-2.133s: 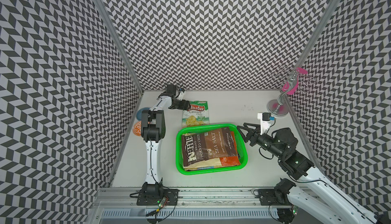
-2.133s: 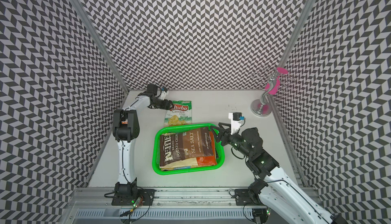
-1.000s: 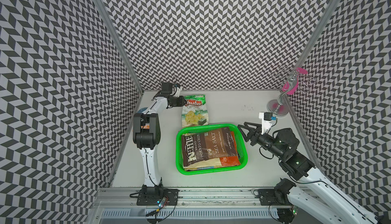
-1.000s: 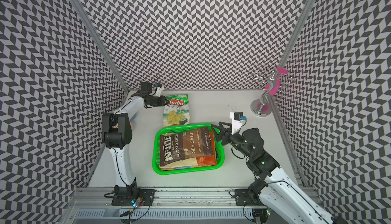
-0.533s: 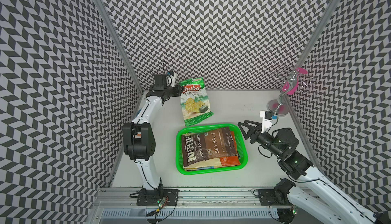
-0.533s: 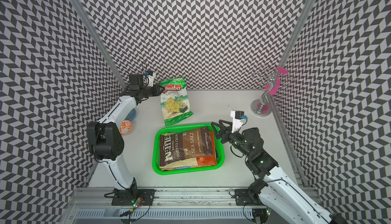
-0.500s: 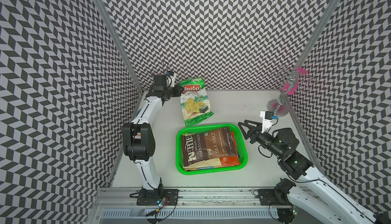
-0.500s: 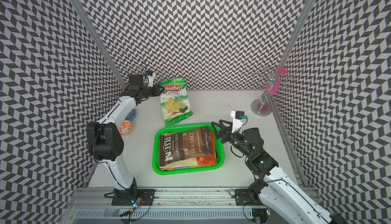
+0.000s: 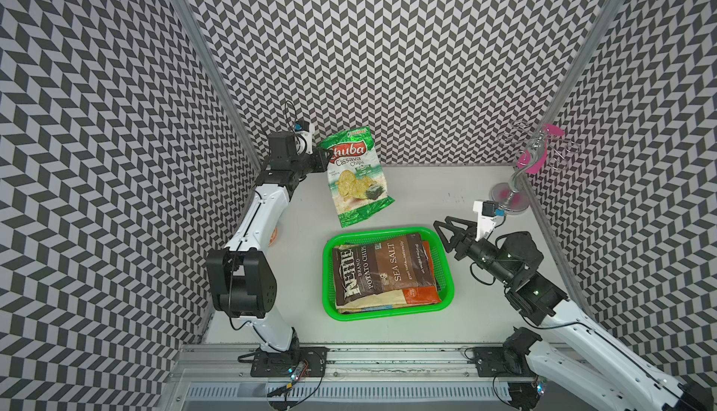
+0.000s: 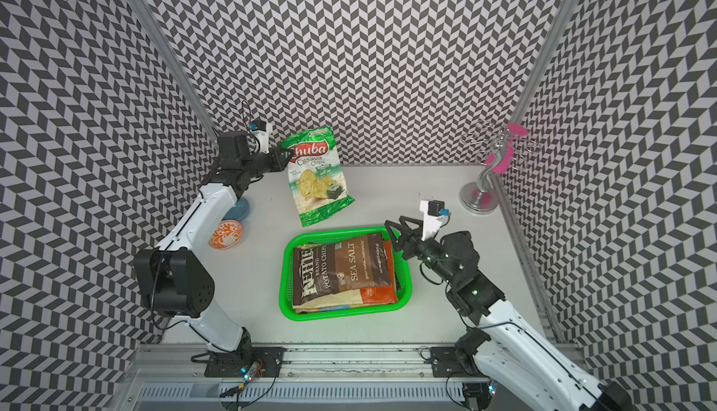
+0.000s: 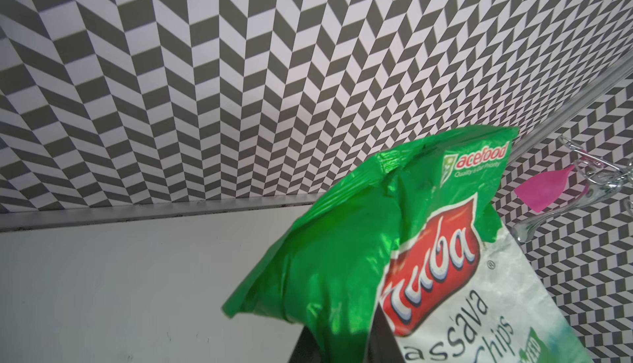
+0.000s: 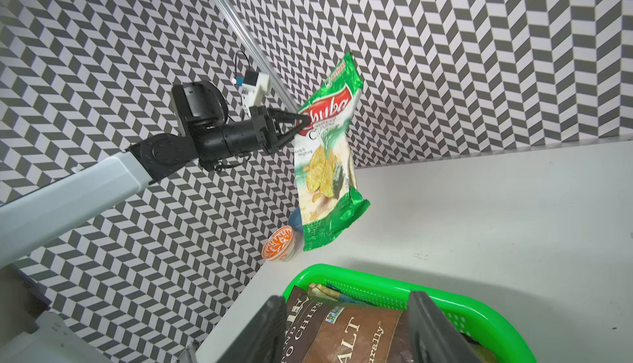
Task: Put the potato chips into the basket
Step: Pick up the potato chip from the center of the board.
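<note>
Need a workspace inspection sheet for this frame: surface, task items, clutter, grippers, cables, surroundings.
Surface: white table, a few small marks, no spills seen.
Job's things: Chuba bag held in the air beyond the green basket; Kettle bag tops a stack inside the basket.
Clutter: orange bowl and blue bowl by the left arm; metal stand at the far right.
Grippers: left gripper shut on the Chuba bag's top; right gripper open, empty, at the basket's far right corner.
Cables: black loop at the left wrist camera; loose wires on the front rail.
Surroundings: chevron walls on three sides.
</note>
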